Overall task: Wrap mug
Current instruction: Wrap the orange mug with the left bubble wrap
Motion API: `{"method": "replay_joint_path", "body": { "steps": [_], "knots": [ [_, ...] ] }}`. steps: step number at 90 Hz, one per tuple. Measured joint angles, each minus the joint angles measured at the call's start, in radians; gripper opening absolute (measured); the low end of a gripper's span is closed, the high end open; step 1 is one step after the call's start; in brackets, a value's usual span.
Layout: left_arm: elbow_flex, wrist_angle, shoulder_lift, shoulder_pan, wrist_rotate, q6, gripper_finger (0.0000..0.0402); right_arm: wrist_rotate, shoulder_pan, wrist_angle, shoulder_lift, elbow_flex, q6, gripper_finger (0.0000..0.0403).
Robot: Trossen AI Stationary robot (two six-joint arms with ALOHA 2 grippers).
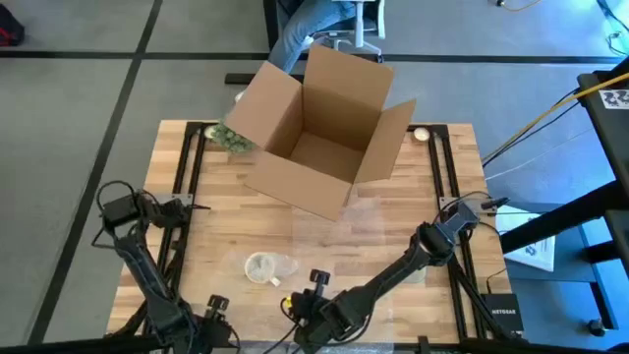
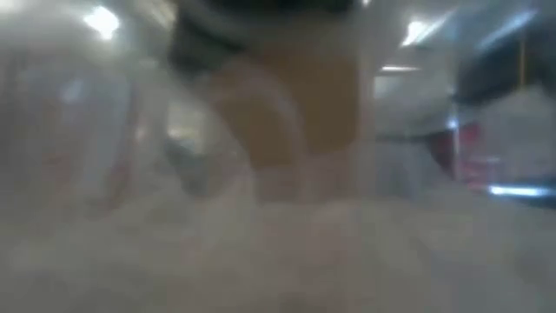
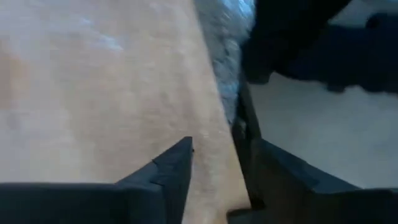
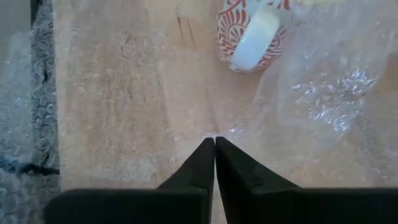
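While my right pincer [image 4: 214, 142] hovers low over the worktop [image 4: 124, 93] with fingers pressed together, holding nothing, the mug [image 4: 250, 34] lies near on clear wrap [image 4: 329, 93]. My left pincer [image 3: 214, 152] is parted, empty, at the worktop's edge.

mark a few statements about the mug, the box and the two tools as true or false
1. The cardboard box stands open. True.
2. The mug is inside the box. False: it lies on the table, on the bubble wrap.
3. The right tool has its fingers pressed together. True.
4. The right tool grips the mug. False: the mug lies apart, ahead of its tips.
5. The left tool is shut. False: its fingers stand apart.
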Motion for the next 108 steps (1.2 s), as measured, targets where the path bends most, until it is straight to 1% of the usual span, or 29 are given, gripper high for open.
{"method": "replay_joint_path", "body": {
  "steps": [6,14,23,29,36,48,53,63,76,84,92,101,108],
  "knots": [
    [0.002,-0.013,0.024,-0.008,-0.016,0.029,0.0175,0.008,0.000,0.001,0.000,0.000,0.000,0.0001],
    [0.003,-0.030,0.056,-0.014,-0.047,0.035,0.0177,0.007,0.000,0.001,0.000,0.000,0.000,0.0001],
    [0.006,-0.029,0.085,-0.014,-0.068,0.055,0.0171,0.009,0.000,0.002,0.000,0.000,0.000,0.0001],
    [0.007,-0.034,0.094,-0.013,-0.076,0.047,0.0160,0.010,0.000,0.003,0.000,0.000,0.000,0.0001],
    [0.006,-0.033,0.095,-0.011,-0.086,0.034,0.0128,0.009,0.000,0.003,0.000,0.000,0.000,0.0001],
    [0.007,-0.060,0.079,-0.010,-0.106,0.000,0.0033,0.010,0.000,0.004,0.000,0.000,0.000,0.0001],
    [0.016,-0.107,0.071,-0.009,-0.114,-0.032,0.0012,0.010,0.000,0.005,0.000,0.000,0.000,0.0001],
    [0.052,-0.218,0.054,-0.010,-0.151,-0.094,0.0009,0.011,0.000,-0.002,0.000,0.008,-0.002,0.0001],
    [0.105,-0.283,-0.001,-0.010,-0.167,-0.095,0.0001,0.008,-0.006,-0.027,-0.002,0.065,-0.053,0.0001],
    [0.118,-0.289,-0.029,-0.010,-0.186,-0.069,0.0001,0.005,-0.015,-0.048,-0.002,0.106,-0.091,0.0001],
    [0.127,-0.288,-0.078,-0.008,-0.231,-0.047,0.0001,0.007,-0.027,-0.061,-0.002,0.136,-0.117,0.0001],
    [0.124,-0.307,-0.118,0.001,-0.260,-0.048,0.0000,0.006,-0.047,-0.073,-0.003,0.148,-0.128,0.0001],
    [0.125,-0.303,-0.157,0.010,-0.310,-0.037,0.0000,0.007,-0.068,-0.079,-0.003,0.148,-0.129,0.0001]
  ]
}}
